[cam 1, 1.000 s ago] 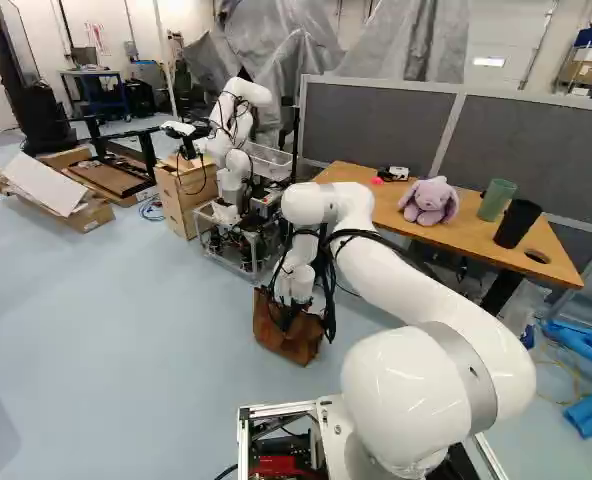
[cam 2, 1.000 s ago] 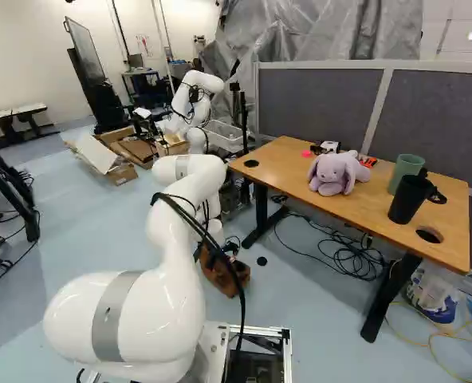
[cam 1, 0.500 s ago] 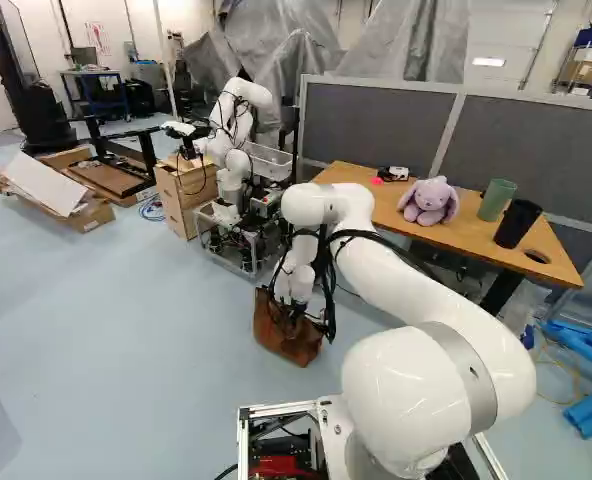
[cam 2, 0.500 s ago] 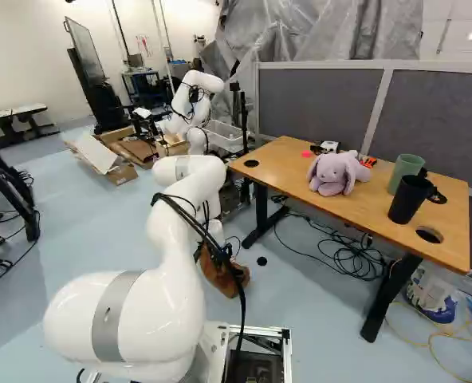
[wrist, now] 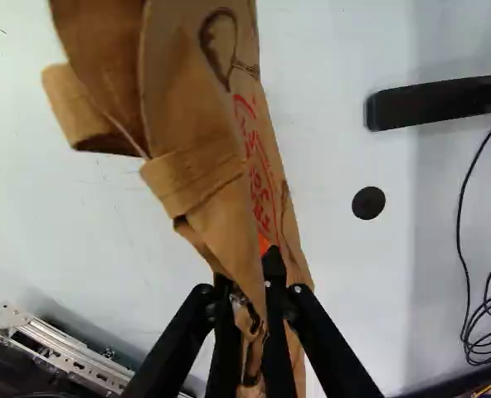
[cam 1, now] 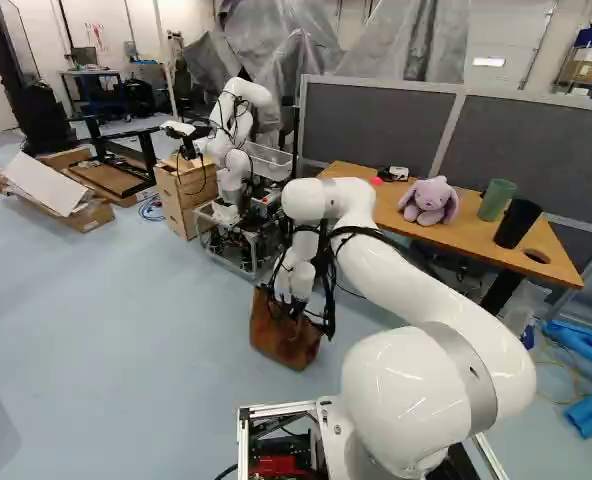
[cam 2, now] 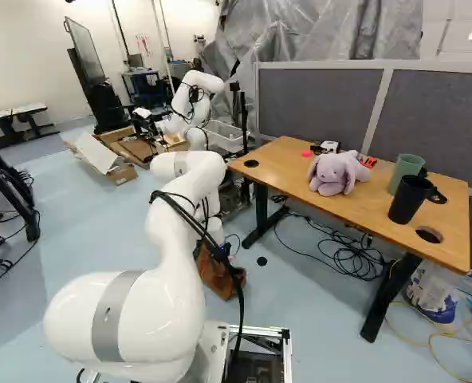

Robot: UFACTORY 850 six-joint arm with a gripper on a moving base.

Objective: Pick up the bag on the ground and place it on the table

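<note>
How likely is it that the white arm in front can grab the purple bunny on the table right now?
Probably not: its tool is shut on the brown bag. The way itself looks free, with nothing between the bunny and the near edge of the table.

Your 2 base views look ahead and slightly down from behind the arm [cam 1: 406,285], 1 on each side, sharing the table [cam 2: 363,209]; your wrist view faces down, nearer the floor [wrist: 337,290].
</note>
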